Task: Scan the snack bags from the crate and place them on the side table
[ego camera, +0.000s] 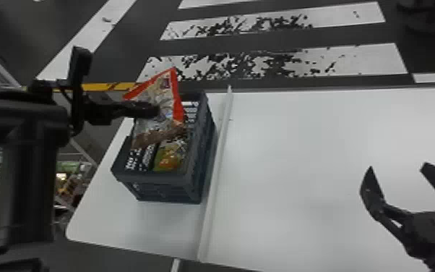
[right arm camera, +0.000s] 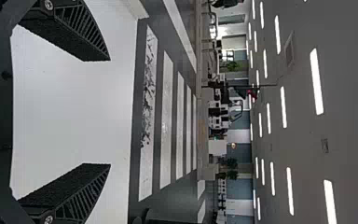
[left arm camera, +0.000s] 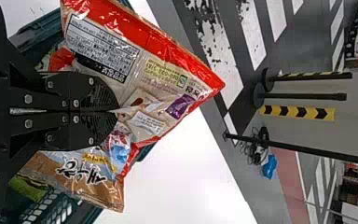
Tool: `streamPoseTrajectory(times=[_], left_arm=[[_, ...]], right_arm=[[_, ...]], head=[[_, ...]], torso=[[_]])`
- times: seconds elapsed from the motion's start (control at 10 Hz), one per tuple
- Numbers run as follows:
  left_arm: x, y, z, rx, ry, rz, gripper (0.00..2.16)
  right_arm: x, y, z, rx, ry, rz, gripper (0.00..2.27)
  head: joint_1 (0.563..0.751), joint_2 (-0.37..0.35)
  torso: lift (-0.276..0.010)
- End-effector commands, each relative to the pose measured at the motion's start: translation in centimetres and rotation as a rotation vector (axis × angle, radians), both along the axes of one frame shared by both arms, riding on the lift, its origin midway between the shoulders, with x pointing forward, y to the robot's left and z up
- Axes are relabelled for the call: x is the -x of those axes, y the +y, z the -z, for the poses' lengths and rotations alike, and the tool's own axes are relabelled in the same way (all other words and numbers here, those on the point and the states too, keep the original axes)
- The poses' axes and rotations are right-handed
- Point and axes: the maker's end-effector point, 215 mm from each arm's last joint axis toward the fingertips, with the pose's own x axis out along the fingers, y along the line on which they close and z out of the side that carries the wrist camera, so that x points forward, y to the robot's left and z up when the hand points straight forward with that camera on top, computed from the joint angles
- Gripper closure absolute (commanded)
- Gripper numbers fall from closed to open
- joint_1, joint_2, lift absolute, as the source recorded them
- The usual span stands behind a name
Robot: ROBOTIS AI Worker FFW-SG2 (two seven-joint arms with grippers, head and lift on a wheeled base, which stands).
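Head view: bag [ego camera: 168,108], apparently in left fingers [ego camera: 148,110]

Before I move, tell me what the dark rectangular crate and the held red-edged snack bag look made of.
Dark rectangular crate: probably rigid, matte plastic, judging by its moulded openings. Red-edged snack bag: thin glossy film, likely plastic, given its creases and highlights.

red-edged snack bag [ego camera: 170,104] tilted above dark crate [ego camera: 157,176]; green-orange bag [ego camera: 168,161] inside.
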Motion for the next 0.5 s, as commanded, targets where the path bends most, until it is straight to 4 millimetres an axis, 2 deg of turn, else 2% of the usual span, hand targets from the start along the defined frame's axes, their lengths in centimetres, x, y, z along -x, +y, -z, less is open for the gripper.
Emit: streamPoseTrajectory(times=[0.0, 0.1, 0.4], left_arm=[[0.0, -1.4, -1.1, 0.045, -0.033, 0.005, 2.13], [0.5, -1.4, -1.6, 0.066, -0.051, -0.007, 2.13], [1.2, -5.0, -4.2, 0.125, -0.082, -0.011, 2.14]], right_arm=[[0.0, 0.0, 0.0, -0.001, 0.001, 0.001, 0.06], [0.0, 0.0, 0.0, -0.001, 0.001, 0.001, 0.06], [0.0, 0.2, -0.2, -0.003, -0.005, -0.002, 0.06]], head=[[0.695, 0.261], [0.695, 0.254], [0.695, 0.233]], torso=[[-0.094], [-0.094], [-0.094]])
